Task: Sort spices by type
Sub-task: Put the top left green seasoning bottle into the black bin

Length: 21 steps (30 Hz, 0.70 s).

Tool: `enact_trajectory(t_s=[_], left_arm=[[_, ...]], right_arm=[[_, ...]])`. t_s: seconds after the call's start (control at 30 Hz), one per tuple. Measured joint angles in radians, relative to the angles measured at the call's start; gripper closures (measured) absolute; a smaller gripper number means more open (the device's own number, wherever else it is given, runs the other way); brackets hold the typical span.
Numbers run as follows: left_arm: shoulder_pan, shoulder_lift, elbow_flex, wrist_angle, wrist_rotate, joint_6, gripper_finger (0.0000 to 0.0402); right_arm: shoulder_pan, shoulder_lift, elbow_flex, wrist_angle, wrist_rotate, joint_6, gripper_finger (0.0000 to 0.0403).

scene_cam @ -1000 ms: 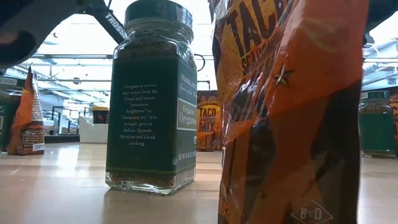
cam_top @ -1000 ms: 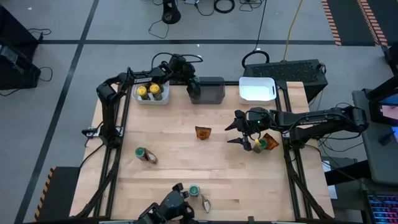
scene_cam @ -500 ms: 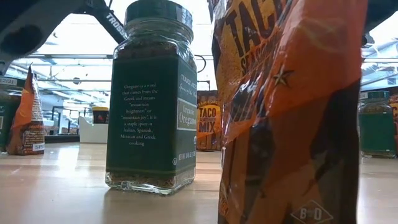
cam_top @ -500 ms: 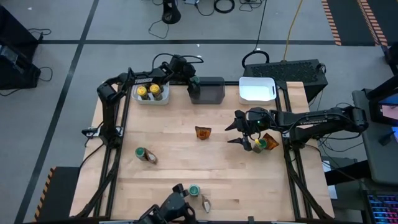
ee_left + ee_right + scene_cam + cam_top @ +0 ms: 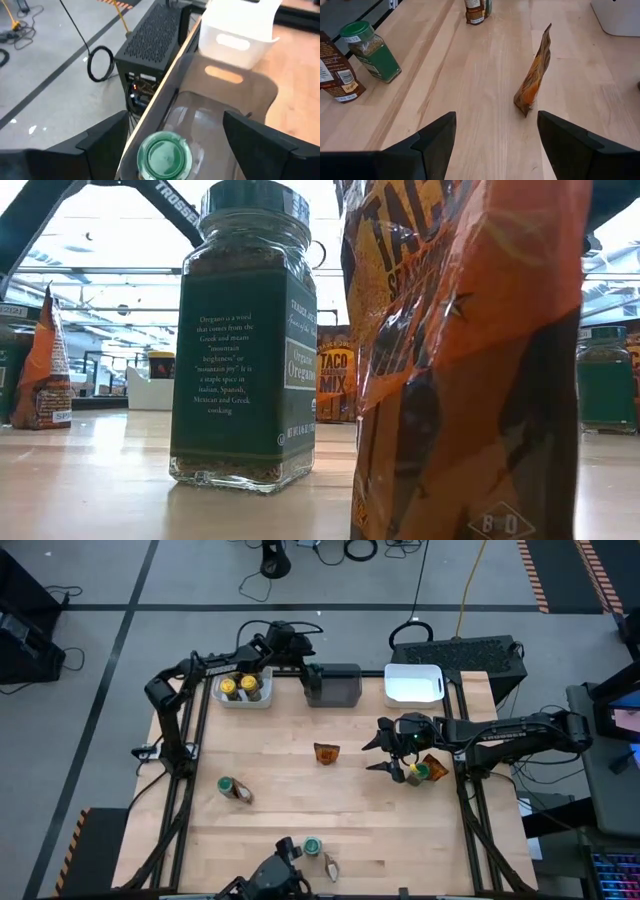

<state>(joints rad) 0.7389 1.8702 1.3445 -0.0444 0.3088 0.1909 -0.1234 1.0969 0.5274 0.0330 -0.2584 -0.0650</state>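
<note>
Left pincer (image 5: 170, 145) spread above green-lidded jar (image 5: 164, 156) in dark grey bin (image 5: 335, 686), yellow-lidded jars (image 5: 239, 687) in white bin (image 5: 222, 698)

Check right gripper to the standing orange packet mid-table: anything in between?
Nothing visible. The right gripper is open, fingers facing the orange packet across bare wood of the table. The green-lid jar stands well off that line.

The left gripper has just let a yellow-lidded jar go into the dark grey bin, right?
Not quite: the jar has a green lid, as the left wrist view shows. It sits in the dark grey bin below the open left gripper.
</note>
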Motion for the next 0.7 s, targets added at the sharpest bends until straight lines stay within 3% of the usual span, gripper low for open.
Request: enact_trajectory(t_s=[0.37,0.7], left_arm=[[-0.080,-0.165,0.000,-0.146,-0.001,-0.030,0.0075],[-0.317,-0.346,0.000,-0.526,-0.023,-0.104,0.0075]], right_arm=[[0.000,0.000,0.000,0.002,0.000,0.023,0.0140],[0.002,0.000,0.000,0.006,0.000,0.027,0.0140]])
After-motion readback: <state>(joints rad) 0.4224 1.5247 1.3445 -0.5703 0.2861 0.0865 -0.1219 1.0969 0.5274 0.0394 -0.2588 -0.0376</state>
